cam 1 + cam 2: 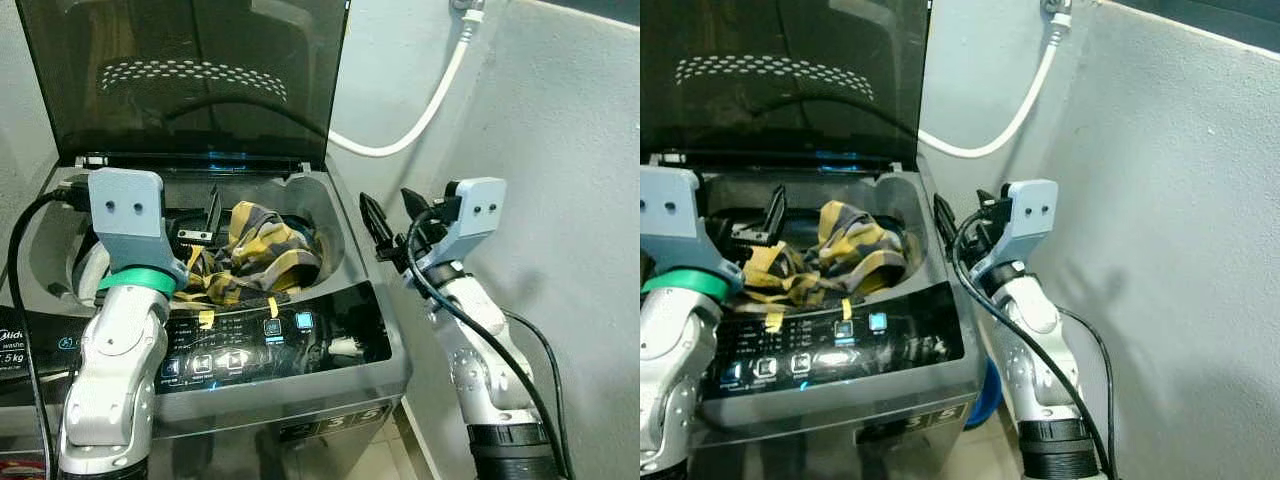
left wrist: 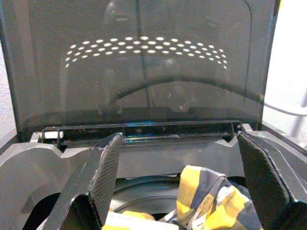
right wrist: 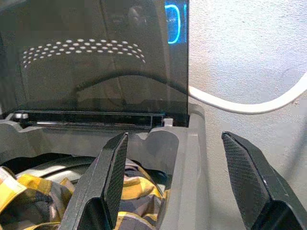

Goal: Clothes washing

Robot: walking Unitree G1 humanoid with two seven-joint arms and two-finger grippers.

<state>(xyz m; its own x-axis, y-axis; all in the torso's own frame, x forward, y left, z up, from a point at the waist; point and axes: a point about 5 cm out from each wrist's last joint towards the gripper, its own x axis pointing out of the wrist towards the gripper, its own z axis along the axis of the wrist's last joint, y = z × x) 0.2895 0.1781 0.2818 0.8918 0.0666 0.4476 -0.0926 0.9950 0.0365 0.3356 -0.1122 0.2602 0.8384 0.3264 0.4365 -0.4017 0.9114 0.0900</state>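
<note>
Two silver robot arms reach toward a grey top-loading washing machine (image 1: 385,345) that stands against a pale grey plastered wall (image 1: 560,180). Its dark tinted see-through lid (image 1: 185,75) stands raised upright at the back, hinged along the rear edge.

A crumpled yellow and dark grey checked garment (image 1: 262,255) lies heaped in the drum opening, spilling a little over the front rim toward the glossy black control panel (image 1: 275,345), where small blue-white buttons glow. Two small pieces of yellow tape are stuck on the panel's edge.

The left gripper (image 1: 200,222) is held over the left side of the opening, just above the garment. In the left wrist view its two black fingers (image 2: 103,177) are spread wide apart with nothing between them; the checked cloth lies below and beyond them, and I cannot tell whether a fingertip touches it.

The right gripper (image 1: 392,218) hovers beside the machine's right edge, in the gap between the machine and the wall. Its fingers (image 3: 112,179) are also spread wide and hold nothing; one sits over the drum's right rim, the other outside the casing.

A white hose (image 1: 425,105) curves down the wall from a fitting near the top and runs behind the lid. Black cables trail along both arms.
</note>
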